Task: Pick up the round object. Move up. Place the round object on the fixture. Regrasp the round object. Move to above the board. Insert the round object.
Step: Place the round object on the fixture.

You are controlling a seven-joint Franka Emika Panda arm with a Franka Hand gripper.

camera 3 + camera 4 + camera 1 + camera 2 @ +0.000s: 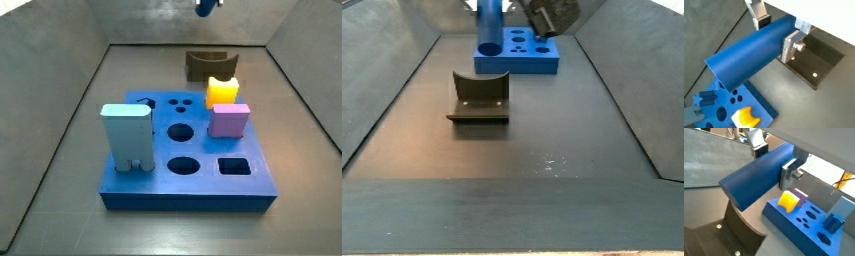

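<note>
My gripper [776, 34] is shut on the round object [747, 52], a smooth medium-blue cylinder peg, near one end; the rest of the peg sticks out past the fingers [791, 46]. Both wrist views show this grip [774, 162], with the peg [754, 180] in the air. In a side view the peg [488, 28] hangs upright, well above the floor. The fixture [478, 98], a dark block with a U-notch, stands apart on the floor [210, 65]. The blue board [187, 185] with round holes and one square hole lies beyond it [519, 52].
On the board stand a tall light-blue block [126, 135], a yellow notched block [223, 90] and a purple block [230, 120]. Grey walls [67, 120] close in the dark floor on both sides. The gripper's dark body [549, 15] hangs near the far end.
</note>
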